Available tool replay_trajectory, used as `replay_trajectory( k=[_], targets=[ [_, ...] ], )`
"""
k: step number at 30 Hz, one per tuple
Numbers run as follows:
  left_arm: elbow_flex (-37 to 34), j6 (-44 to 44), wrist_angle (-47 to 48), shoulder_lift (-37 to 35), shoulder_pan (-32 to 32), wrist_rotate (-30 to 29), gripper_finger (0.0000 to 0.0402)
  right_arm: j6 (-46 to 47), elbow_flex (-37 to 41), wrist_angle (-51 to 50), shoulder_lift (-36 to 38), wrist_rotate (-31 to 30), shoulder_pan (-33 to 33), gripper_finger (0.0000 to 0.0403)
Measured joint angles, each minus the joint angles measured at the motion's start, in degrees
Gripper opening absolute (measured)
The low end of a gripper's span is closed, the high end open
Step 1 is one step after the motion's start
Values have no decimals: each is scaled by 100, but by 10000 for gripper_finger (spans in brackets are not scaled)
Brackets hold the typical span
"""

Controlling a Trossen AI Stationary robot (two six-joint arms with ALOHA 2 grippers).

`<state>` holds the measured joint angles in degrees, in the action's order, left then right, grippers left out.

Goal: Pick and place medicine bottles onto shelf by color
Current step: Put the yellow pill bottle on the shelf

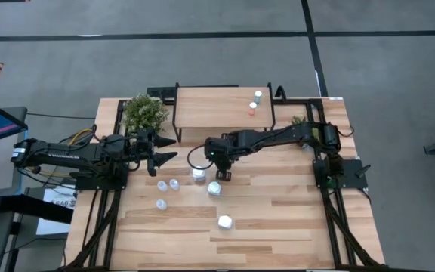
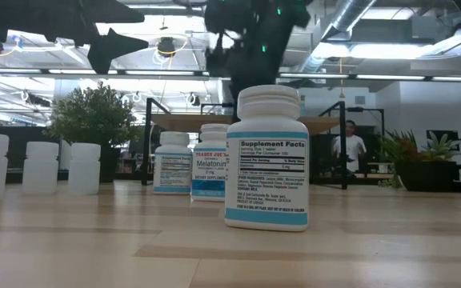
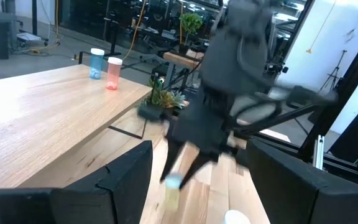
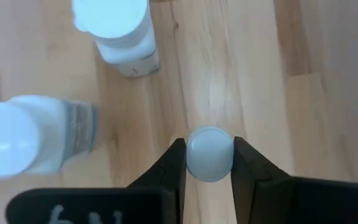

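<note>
The shelf [image 1: 221,107] stands at the table's far side with two tiny bottles [image 1: 255,103] at its right end. Three white bottles [image 1: 214,188] and three pale-blue bottles [image 1: 168,185] stand on the table in front of it. My right gripper [image 1: 223,175] points down between the white bottles, shut on a tiny bottle [image 4: 209,154] with a pale cap. My left gripper [image 1: 166,149] is open and empty above the table, left of the shelf's front left corner. My right gripper pinches the tiny bottle at its cap [image 4: 209,154], between its two fingers [image 4: 178,163], one on each side. The fingers come from above, pointing down. The bottle is upright. It is lifted clear of the table.
A small green plant [image 1: 144,112] stands by the shelf's left end and another [image 1: 299,121] by its right. Two white bottles [image 4: 120,34] stand close to my right gripper. One white bottle [image 1: 225,222] stands alone nearer the front edge.
</note>
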<state>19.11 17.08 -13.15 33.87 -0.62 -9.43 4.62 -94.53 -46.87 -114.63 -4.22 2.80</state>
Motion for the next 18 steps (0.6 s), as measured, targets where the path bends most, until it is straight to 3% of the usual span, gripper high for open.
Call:
replay_trajectory(
  k=[11,18],
  targets=[
    [0,2,24,1,2,0,245,-586,-2349,-2112,281,-3,633,92],
    [-4,2,86,2,0,0,245,-575,-2646,-2406,875,-72,1537,92]
  ],
)
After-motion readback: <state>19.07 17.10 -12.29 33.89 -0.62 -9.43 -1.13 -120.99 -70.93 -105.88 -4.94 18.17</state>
